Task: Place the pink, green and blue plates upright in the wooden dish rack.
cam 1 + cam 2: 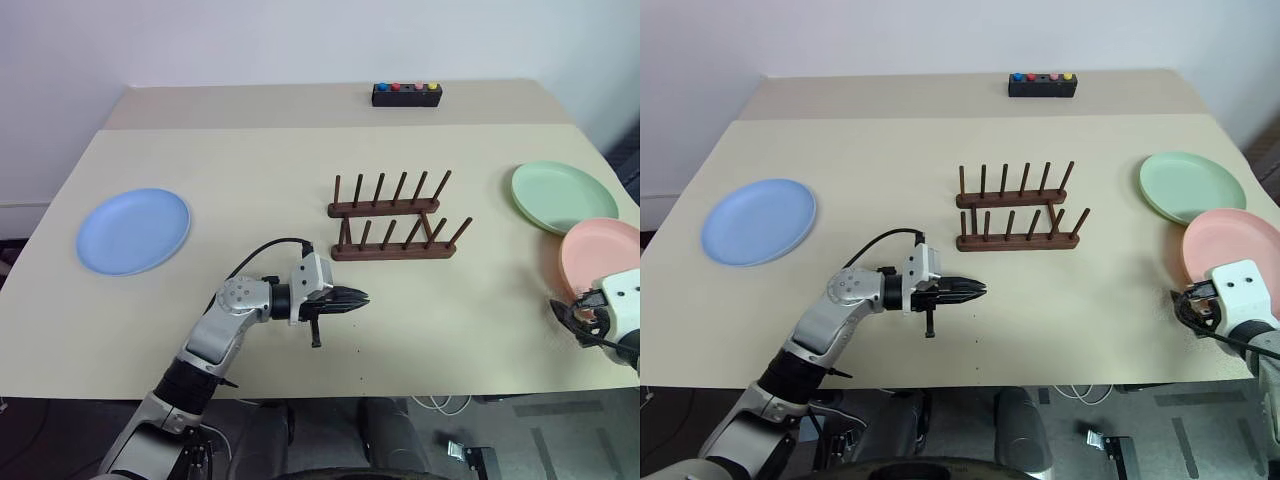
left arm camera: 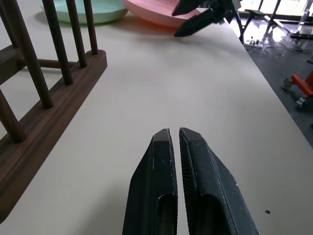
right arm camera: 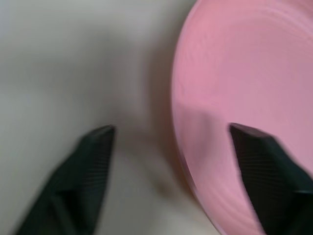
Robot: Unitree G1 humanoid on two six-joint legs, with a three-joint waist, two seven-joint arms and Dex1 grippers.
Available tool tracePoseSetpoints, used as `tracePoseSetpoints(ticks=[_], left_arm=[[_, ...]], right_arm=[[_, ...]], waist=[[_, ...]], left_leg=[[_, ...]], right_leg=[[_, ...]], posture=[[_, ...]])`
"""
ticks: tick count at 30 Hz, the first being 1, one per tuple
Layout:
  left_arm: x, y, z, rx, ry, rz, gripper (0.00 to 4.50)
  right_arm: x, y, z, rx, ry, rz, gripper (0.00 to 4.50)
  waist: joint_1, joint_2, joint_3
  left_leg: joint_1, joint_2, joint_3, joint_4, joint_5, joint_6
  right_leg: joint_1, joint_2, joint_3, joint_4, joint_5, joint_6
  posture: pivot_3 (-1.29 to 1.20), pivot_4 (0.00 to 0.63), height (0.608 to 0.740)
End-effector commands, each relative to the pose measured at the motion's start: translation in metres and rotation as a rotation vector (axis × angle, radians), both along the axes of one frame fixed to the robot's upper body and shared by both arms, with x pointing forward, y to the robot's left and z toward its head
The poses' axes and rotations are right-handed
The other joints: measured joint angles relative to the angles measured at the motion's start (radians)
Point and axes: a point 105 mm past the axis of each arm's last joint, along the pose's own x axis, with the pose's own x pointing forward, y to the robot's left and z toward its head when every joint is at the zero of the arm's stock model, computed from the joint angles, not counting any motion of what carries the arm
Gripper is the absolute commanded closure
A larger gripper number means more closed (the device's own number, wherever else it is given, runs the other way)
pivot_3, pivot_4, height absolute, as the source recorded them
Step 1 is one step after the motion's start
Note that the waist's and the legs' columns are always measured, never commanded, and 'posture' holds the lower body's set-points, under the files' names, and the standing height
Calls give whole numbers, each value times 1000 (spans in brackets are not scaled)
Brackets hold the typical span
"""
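Observation:
The blue plate [image 1: 133, 230] lies flat at the table's left. At the right, the green plate [image 1: 560, 195] lies flat, with the pink plate [image 1: 600, 255] in front of it and overlapping its near rim. The wooden dish rack [image 1: 390, 225] stands empty in the middle. My left gripper [image 1: 360, 297] is shut on nothing, pointing right, just above the table in front of the rack's left end. At the pink plate's near left edge my right gripper [image 3: 171, 127] is open, one finger [image 3: 254, 147] over the plate and the other [image 3: 93, 147] over bare table.
A small black box [image 1: 407, 94] with coloured buttons sits at the far edge of the table behind the rack. The table's right edge [image 1: 625, 200] runs close past the green and pink plates.

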Motion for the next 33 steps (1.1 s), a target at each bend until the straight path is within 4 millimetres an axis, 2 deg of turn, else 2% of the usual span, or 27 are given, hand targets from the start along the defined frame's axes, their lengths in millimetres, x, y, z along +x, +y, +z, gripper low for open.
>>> tracePoseSetpoints(ticks=[1,3,4,9,13,17,20,23,24,26,29,31,33], left_arm=[[-3,0,9,-31,-14,-9,4265],[-3,-1,9,-32,-12,-7,4265],[-3,-1,9,-32,-12,-7,4265],[-3,-1,5,-28,-11,-12,4265],[-2,-4,8,-29,-26,-22,4265],[-3,-4,6,-29,-25,-28,4265],[-3,-4,6,-30,-31,-27,4265],[-1,-7,15,-72,-44,-23,4265],[-1,-8,18,-85,-50,-24,4265],[-2,-9,25,-112,-57,-30,4265],[-2,-8,29,-115,-74,-26,4265],[-2,-7,31,-116,-82,-18,4265],[-1,-6,32,-119,-84,-13,4265]], right_arm=[[1,0,2,2,-13,-5,3042],[2,1,2,-10,-13,-5,4096],[1,2,3,-23,-12,-5,4468],[0,3,10,-71,-26,-9,4468],[1,8,26,-127,-63,13,4468],[7,34,72,-291,-174,193,4468],[9,51,96,-308,-242,297,4468],[16,78,133,-314,-356,447,4468],[16,86,140,-293,-387,493,4468],[18,103,157,-143,-482,569,4468],[16,134,180,163,-590,741,4468],[13,151,184,301,-588,862,4468],[13,157,185,356,-572,911,4468]], waist=[[0,0,0],[0,0,0],[0,0,0],[1,-1,0],[1,0,0],[-2,2,0],[-3,2,0],[-3,1,0],[-1,1,0],[0,0,1],[0,-1,2],[0,-1,2],[4,-1,2]], left_leg=[[0,0,0,0,0,0],[0,0,0,0,0,0],[0,0,0,0,0,0],[-1,0,0,0,0,0],[-1,0,0,0,0,0],[-3,0,0,0,0,0],[-4,0,0,0,0,0],[-4,0,0,1,0,0],[-5,0,0,1,0,0],[-5,0,0,1,0,0],[-5,0,-1,1,0,0],[-6,0,-1,1,0,0],[-6,0,-1,1,0,0]], right_leg=[[0,0,0,0,0,0],[0,0,0,0,0,0],[0,0,0,0,0,0],[0,0,0,-1,0,0],[0,0,0,-1,0,0],[-3,0,0,-1,0,0],[-4,0,0,0,0,1],[-3,0,0,0,0,1],[-4,0,0,-1,0,1],[-3,0,0,-1,0,1],[-3,0,-1,-1,1,1],[-3,0,0,-1,1,2],[-3,0,-1,-1,2,3]], posture=[[0,150,740],[0,150,740],[0,150,740],[0,150,740],[0,150,740],[0,150,740],[0,150,740],[0,150,740],[0,150,740],[0,150,740],[0,150,740],[0,150,740],[0,150,740]])
